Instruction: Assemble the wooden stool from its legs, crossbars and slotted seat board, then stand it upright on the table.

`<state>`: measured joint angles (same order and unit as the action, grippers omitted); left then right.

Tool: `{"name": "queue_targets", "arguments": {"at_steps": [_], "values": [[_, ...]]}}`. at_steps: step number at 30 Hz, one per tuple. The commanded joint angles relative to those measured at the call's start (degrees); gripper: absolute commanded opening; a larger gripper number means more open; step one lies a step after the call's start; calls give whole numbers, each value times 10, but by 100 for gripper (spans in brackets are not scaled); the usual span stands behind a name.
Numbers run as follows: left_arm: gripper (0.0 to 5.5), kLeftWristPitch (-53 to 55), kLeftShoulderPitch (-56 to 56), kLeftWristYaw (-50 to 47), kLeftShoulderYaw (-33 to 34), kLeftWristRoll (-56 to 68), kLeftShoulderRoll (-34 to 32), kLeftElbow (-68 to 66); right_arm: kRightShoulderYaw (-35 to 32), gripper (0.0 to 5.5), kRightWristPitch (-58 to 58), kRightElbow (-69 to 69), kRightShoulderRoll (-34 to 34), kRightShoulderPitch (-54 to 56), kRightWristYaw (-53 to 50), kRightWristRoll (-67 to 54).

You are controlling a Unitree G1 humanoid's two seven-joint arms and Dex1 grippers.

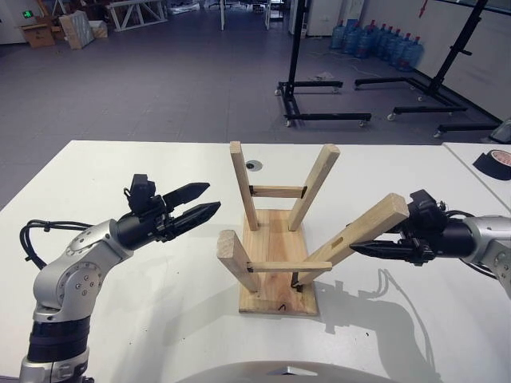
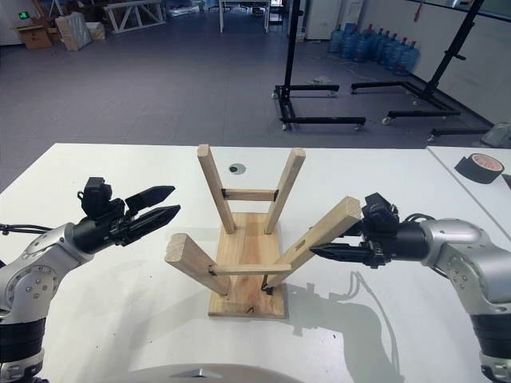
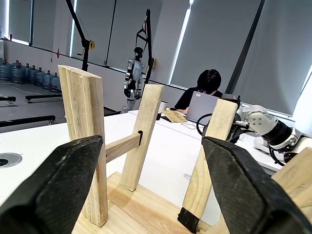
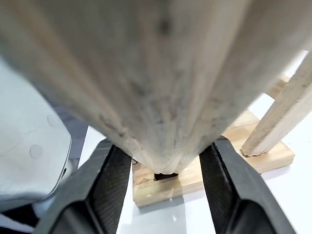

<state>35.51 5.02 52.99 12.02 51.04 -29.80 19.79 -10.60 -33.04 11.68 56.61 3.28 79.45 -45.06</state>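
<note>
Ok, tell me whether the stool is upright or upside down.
Upside down: the seat board lies flat on the table, and the legs point up.

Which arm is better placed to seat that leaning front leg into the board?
Right. Its tool grips the leaning leg near its raised upper end. The left tool hangs open on the stool's other side, touching nothing.

white table (image 1: 120,167), seat board (image 1: 271,239) flat at ctr, grommet (image 1: 254,165) nr far edge
</note>
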Motion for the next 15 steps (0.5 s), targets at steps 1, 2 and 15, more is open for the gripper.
{"name": "queue_targets", "arguments": {"at_steps": [1,2,15], "values": [[370,-7,-7,-4,-3,-8,-6,8,17,202,0,19,16,-1,8,25],[370,-8,-8,-5,-2,-8,-6,9,15,202,0,21,18,3,8,22],[370,-19,-28,-11,-8,-12,-7,19,24,202,28,31,43,17,23,53]]}}
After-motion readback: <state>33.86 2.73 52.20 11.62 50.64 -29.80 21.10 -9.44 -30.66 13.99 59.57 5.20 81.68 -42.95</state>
